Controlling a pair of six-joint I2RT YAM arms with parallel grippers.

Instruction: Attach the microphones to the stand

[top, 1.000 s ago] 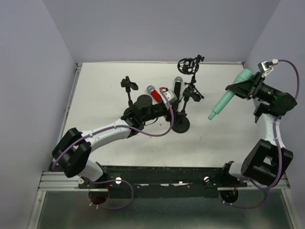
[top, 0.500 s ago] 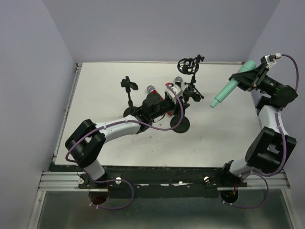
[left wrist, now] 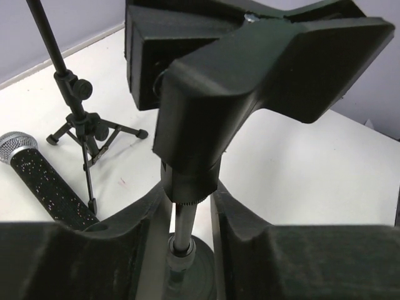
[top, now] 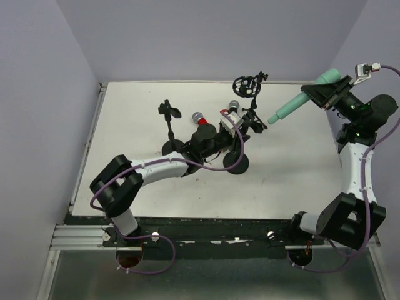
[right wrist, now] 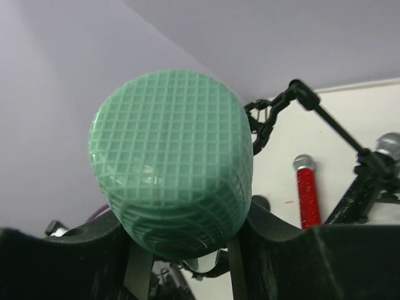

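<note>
The stand has a round black base (top: 236, 164), a thin pole (left wrist: 183, 222) and a black clip (left wrist: 250, 75) on top. My left gripper (top: 244, 128) straddles the pole just under the clip's collar; its jaws are narrow, with a sliver of table showing beside the pole. My right gripper (top: 328, 92) is shut on the head of the mint-green microphone (top: 294, 105), held high at the right, handle pointing toward the stand. The red microphone (right wrist: 306, 197) and the black microphone (left wrist: 44, 181) lie on the table behind the left arm.
A tripod stand (left wrist: 81, 119) carrying a ring-shaped shock mount (top: 245, 84) stands just behind the gripped stand. A second round-based stand with a clip (top: 169, 115) is at the left. The table's back edge and walls are close behind.
My left gripper has moved right onto the stand's pole and its jaws have narrowed. My right arm has lifted the mint-green microphone up and back, swinging its handle toward the stand.
</note>
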